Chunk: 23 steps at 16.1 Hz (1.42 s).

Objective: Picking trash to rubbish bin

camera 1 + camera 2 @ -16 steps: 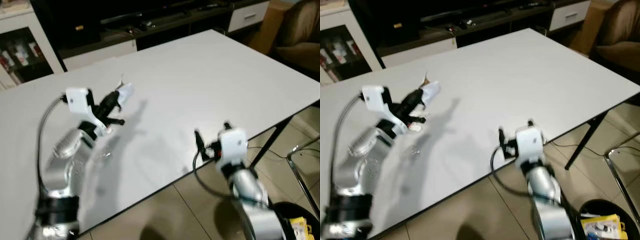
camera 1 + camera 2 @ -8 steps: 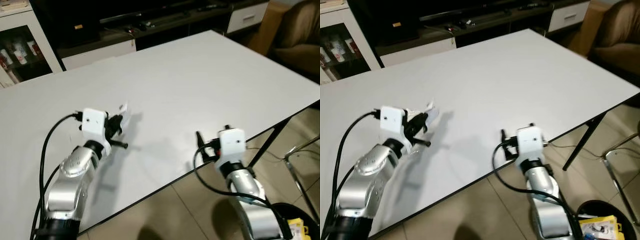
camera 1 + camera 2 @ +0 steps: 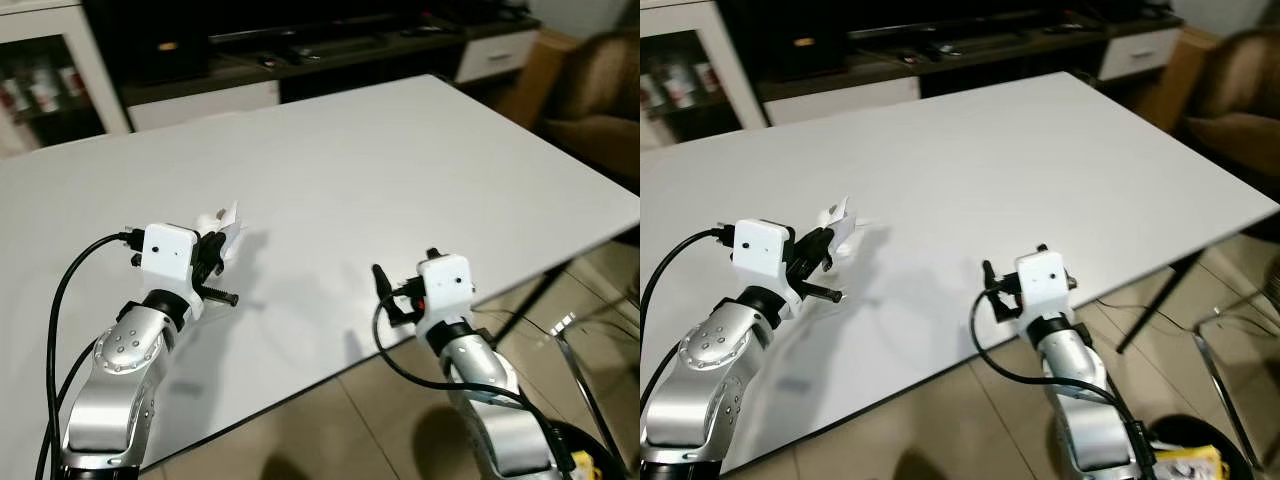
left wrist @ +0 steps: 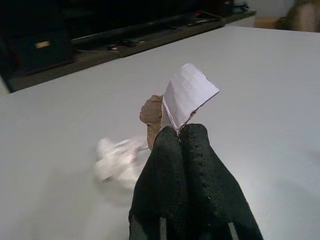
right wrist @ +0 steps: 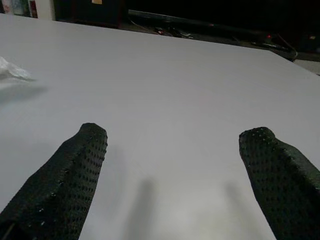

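My left gripper [image 3: 214, 251] is shut on a scrap of white paper with a brown torn piece [image 4: 186, 95], held low over the white table [image 3: 400, 160] near its left front. A blurred crumpled white scrap [image 4: 118, 158] lies on the table just beyond the fingertips [image 4: 192, 137]. My right gripper [image 5: 175, 180] hangs open over the table's front edge, right of the middle, with nothing between its fingers [image 5: 75, 170]. The black rubbish bin [image 3: 1188, 458], with yellow waste inside, stands on the floor at the lower right, partly cut off.
A dark TV cabinet [image 3: 300, 45] runs along the far side of the table. A brown armchair [image 3: 600, 80] sits at the back right. A metal chair frame [image 3: 590, 335] and the table's black leg [image 3: 1155, 295] stand on the tiled floor to the right.
My left arm has come down from a raised pose and drawn back toward me, still holding the paper scrap. The right arm has barely moved; the camera shifted slightly.
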Available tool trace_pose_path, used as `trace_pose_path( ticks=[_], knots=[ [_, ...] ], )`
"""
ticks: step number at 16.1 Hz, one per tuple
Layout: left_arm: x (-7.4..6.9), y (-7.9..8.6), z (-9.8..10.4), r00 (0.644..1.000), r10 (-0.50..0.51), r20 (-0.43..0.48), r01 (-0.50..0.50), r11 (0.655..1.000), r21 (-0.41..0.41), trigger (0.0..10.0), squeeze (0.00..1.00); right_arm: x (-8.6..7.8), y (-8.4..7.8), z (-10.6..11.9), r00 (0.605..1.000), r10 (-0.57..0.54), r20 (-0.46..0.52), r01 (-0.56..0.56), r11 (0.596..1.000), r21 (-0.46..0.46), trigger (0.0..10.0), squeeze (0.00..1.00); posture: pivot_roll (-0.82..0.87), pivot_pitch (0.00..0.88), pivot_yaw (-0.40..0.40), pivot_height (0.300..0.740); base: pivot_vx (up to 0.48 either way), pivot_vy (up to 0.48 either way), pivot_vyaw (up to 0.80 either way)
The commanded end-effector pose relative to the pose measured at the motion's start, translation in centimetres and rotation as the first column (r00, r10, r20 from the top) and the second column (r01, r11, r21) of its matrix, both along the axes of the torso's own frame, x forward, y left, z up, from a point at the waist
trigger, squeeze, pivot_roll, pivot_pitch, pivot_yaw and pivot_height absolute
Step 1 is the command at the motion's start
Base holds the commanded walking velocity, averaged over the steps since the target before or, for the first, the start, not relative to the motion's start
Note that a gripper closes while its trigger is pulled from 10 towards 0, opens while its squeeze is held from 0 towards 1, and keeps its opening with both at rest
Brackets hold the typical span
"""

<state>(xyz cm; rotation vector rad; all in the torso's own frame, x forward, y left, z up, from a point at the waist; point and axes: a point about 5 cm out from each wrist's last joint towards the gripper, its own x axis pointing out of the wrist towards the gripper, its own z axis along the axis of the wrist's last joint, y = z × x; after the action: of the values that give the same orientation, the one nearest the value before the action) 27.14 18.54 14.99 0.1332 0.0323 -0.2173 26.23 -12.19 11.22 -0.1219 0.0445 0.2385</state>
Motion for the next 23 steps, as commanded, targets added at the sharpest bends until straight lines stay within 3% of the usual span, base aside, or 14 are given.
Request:
trace_pose_path(
  ticks=[1,10,18,20,23],
  knots=[
    [0.1,0.4,0.7,1.000,0.017,0.019,-0.017,1.000,0.010,10.0,0.00,0.1,-0.1,0.1,1.000,-0.002,-0.003,0.002,1.000,0.007,10.0,0.00,0.00,0.000,-0.018,0.740,0.000,0.326,0.00],
    [1.3,-0.5,0.9,0.998,-0.060,0.002,0.060,0.998,0.022,10.0,0.00,-1.1,-1.0,-0.7,0.996,-0.087,-0.020,0.087,0.996,0.018,10.0,0.00,-0.04,0.000,0.059,0.740,0.000,0.347,0.00],
    [1.6,-0.6,0.8,0.998,-0.066,-0.006,0.066,0.998,0.013,10.0,0.00,-1.2,-1.3,-0.7,0.994,-0.104,-0.024,0.104,0.995,0.008,10.0,0.00,-0.05,0.000,0.057,0.740,0.000,0.348,0.00],
    [1.4,-0.2,0.4,1.000,-0.013,-0.023,0.012,1.000,-0.012,10.0,0.00,-1.2,-1.3,-0.7,0.996,-0.089,-0.024,0.089,0.996,0.000,10.0,0.00,-0.05,0.000,0.041,0.740,0.000,-0.240,0.00],
    [1.1,-0.2,-0.1,0.999,-0.010,-0.038,0.010,1.000,0.002,10.0,0.00,-1.1,-1.3,-0.7,0.997,-0.070,-0.026,0.069,0.998,-0.013,10.0,0.00,-0.04,0.000,0.023,0.740,0.000,-0.480,0.00]
  ],
)
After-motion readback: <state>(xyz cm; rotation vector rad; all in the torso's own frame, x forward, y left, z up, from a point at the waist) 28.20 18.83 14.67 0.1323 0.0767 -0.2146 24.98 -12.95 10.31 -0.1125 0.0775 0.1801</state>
